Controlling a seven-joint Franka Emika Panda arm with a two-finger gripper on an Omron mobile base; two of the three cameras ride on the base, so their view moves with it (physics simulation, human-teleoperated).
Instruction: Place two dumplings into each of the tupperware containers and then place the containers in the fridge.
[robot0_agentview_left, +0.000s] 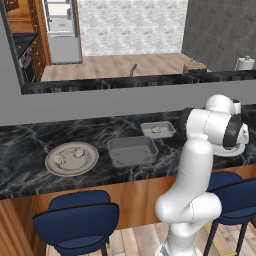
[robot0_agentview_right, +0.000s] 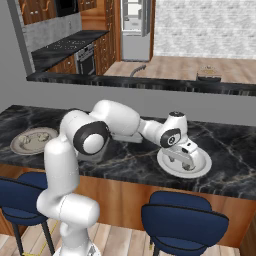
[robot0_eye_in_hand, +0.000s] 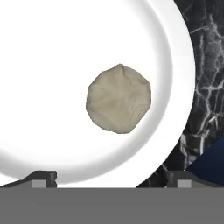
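Note:
One pale dumpling (robot0_eye_in_hand: 118, 99) lies on a white plate (robot0_eye_in_hand: 43, 65) on the black marble counter. My gripper (robot0_eye_in_hand: 111, 179) hangs open just above it, fingertips (robot0_eye_in_hand: 43, 178) wide apart and holding nothing. The right base view shows the gripper (robot0_agentview_right: 183, 159) over the white plate (robot0_agentview_right: 200, 167). A small light tupperware container (robot0_agentview_left: 158, 130) holds one dumpling (robot0_agentview_left: 156, 129). The larger, darker container (robot0_agentview_left: 131, 151) beside it looks empty. Two more dumplings (robot0_agentview_left: 78, 151) sit on a round beige plate (robot0_agentview_left: 71, 167) to the left. The fridge (robot0_agentview_left: 62, 25) stands open far across the kitchen.
Blue stools (robot0_agentview_left: 77, 215) stand along the counter's near side. A raised grey ledge (robot0_agentview_left: 100, 102) backs the counter. Beyond it is a second dark counter with a faucet (robot0_agentview_left: 133, 69) and a paper towel roll (robot0_agentview_left: 245, 63).

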